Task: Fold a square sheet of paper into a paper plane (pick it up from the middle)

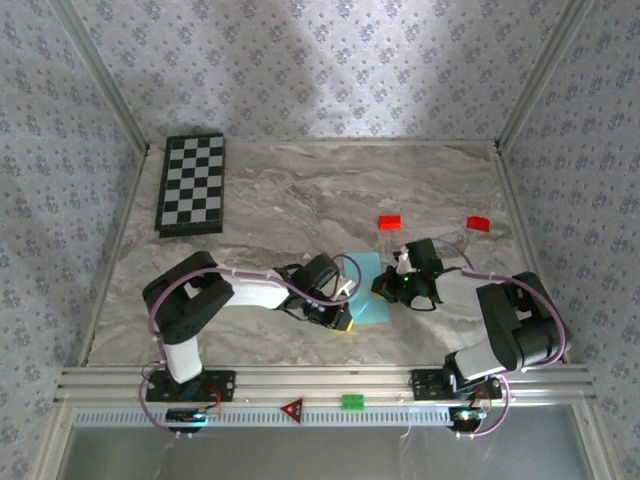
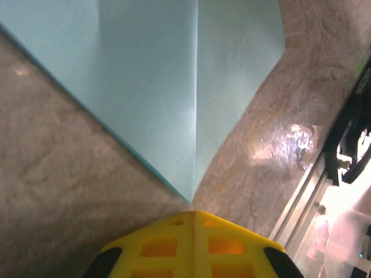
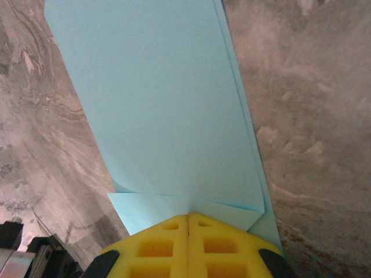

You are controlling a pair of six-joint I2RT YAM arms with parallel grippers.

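From above, the paper plane (image 1: 366, 292) lies on the marbled table (image 1: 300, 200), front of centre, wedged between the left pincer (image 1: 343, 323) and the right pincer (image 1: 384, 290). The arms cover much of it, so its outline there is unclear. Two red blocks (image 1: 389, 222) sit behind it, and a chessboard (image 1: 191, 184) lies at the far left.

The left wrist view gives what the top one lacks: the paper (image 2: 174, 87) has a sharp centre crease narrowing to a point right at the closed yellow pincer (image 2: 194, 217). The right wrist view shows the paper's (image 3: 162, 104) stacked edges and two small folded corners meeting its pincer (image 3: 188, 220), which is also shut.

Whether either pincer actually nips the paper cannot be told, and both wrist views crop the sheet's far end.
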